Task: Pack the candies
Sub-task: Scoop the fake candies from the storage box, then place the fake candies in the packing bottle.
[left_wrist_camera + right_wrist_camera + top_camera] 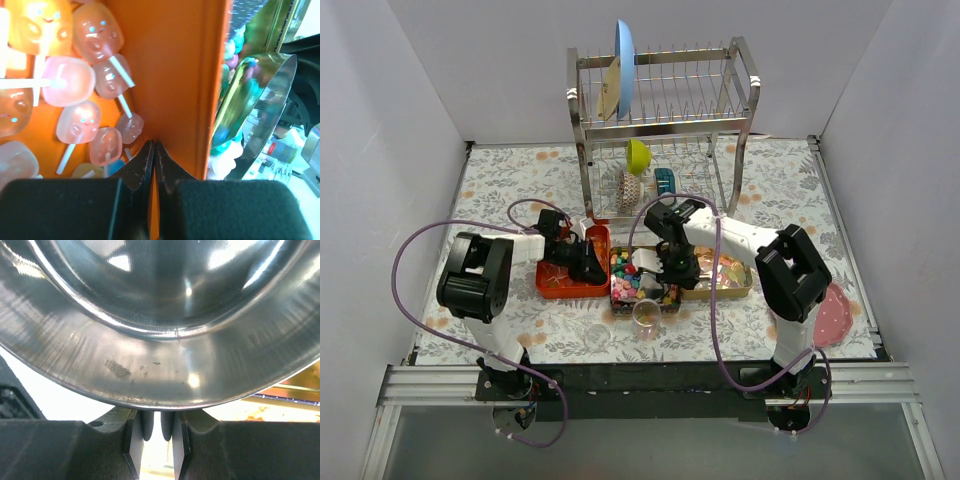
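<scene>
Wide steel scoop (160, 340) is gripped in right end effector (159, 440), left end effector (153, 150) closed; bright candies (632, 280) risk being spilled past small clear glass (646, 312).

We see an orange tray (556, 284) of pale pink and amber lollipops (75, 80). Just right of it the candies (638, 282) mix pink, green, blue, yellow and orange, beside a mirror-silver steel bowl (160, 315). Under the tray the tabletop (510, 180) has a grey-and-orange floral print, and behind it are a blue plate (624, 70) and a chrome rack (665, 100).
</scene>
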`<state>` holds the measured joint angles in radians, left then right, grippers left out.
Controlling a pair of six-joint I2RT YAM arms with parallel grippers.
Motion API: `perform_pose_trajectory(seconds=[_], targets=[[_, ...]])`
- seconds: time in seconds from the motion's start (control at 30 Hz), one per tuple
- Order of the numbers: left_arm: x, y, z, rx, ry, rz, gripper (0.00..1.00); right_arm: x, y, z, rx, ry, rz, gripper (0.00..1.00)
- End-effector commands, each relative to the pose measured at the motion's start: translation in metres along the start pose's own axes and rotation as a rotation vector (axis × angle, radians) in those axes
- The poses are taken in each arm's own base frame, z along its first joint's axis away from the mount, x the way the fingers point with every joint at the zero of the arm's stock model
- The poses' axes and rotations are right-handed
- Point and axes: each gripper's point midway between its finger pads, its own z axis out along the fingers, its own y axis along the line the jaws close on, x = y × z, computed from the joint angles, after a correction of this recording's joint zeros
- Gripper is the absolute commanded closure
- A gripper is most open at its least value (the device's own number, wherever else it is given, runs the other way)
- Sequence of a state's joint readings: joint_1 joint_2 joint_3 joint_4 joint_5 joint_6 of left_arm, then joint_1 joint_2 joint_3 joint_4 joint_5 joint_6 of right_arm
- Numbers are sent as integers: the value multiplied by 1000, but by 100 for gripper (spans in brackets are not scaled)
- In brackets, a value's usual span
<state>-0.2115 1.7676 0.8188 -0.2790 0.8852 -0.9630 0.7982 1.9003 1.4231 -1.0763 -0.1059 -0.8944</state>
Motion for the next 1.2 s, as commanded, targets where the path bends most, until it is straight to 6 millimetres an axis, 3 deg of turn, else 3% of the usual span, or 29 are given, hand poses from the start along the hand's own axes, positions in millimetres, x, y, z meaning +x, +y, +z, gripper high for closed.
perform_pose_trajectory(seconds=[0.0, 0.23, 0.4, 0.53, 0.57, 0.8, 0.93, 1.17], targets=[[-10, -29, -15, 37, -20, 134, 100, -50, -10, -5, 52, -268, -65, 99], [-21, -36, -27, 33, -31, 166, 100, -45, -29, -25, 108, -371, 29, 99], [-32, -46, -36, 51, -53, 185, 98, -41, -37, -50, 133, -469, 60, 99], [-35, -52, -42, 55, -60, 206, 91, -38, -37, -75, 184, -521, 47, 99], [-36, -53, -44, 52, -67, 212, 85, -34, -36, -80, 198, -527, 49, 99], [-36, -58, -57, 37, -114, 275, 67, 4, -12, -84, 172, -363, 19, 99], [-40, -55, -66, 12, -155, 283, 65, 26, -4, -90, 182, -264, 19, 99], [-48, -45, -79, -17, -221, 271, 64, 51, -7, -125, 315, -101, -69, 99]])
